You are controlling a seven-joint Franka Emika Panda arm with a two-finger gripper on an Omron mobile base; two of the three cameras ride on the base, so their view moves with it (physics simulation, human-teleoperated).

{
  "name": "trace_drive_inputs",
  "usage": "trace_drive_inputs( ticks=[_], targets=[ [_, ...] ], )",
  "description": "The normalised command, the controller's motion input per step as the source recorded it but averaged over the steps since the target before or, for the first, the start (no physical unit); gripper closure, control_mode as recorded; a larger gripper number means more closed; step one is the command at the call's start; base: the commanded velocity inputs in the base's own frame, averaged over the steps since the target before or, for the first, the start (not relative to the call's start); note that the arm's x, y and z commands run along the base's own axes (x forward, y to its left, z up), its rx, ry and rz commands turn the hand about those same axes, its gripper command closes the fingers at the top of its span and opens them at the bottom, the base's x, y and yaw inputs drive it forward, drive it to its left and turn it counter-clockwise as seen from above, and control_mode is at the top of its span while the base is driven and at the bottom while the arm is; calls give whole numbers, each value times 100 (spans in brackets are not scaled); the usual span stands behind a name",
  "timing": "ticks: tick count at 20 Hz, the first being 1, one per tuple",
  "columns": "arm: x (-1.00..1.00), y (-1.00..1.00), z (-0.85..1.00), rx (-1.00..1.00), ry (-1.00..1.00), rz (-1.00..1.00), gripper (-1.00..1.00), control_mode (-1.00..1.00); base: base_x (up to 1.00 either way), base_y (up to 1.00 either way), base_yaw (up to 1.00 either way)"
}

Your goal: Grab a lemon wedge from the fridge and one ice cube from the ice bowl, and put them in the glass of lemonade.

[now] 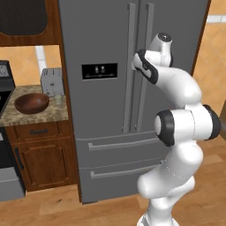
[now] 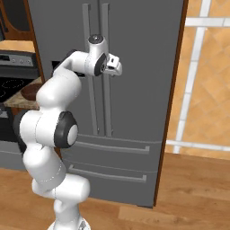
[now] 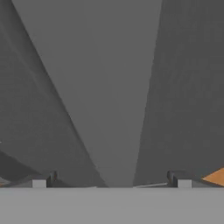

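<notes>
The fridge is the largest thing here: a tall slab of smooth grey steel with two upper doors shut, two long, slim vertical handles meeting near the middle, a flat black rectangular dispenser panel on the left door, and two wide drawers below, each with a horizontal bar pull. It stands on a warm wooden plank floor.

To the left of the fridge is a brown wooden cabinet with a panelled door and a drawer, topped by a speckled stone tabletop. The edge of a dark stove borders it on the far left.

The white arm, with its rounded glossy segments and dark joint rings, rises in front of the fridge and bends toward the door handles. The tool is close to the grey door surface; its two small dark finger tips stand wide apart, open and holding nothing.

On the tabletop a boxy silver toaster stands at the back. The ice bowl, round, shallow and dark reddish-brown wood, sits in front of it. The glass of lemonade, a small clear tumbler, stands just beside the bowl on the right, near the fridge.
</notes>
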Motion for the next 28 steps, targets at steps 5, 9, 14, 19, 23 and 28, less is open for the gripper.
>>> trace_drive_inputs(
  ticks=[5,9,14,19,23,28],
  targets=[
    [51,-6,-16,0,0,1,-100,-100,0,0,0],
    [44,-2,-11,0,0,0,-100,-100,0,0,0],
    [15,0,-47,0,-9,0,-100,-100,0,0,0],
    [21,0,-3,0,1,0,-100,-100,0,0,0],
    [23,0,-14,1,0,0,-100,-100,0,0,0],
    [24,0,-8,0,0,0,-100,-100,0,0,0]
  ],
)
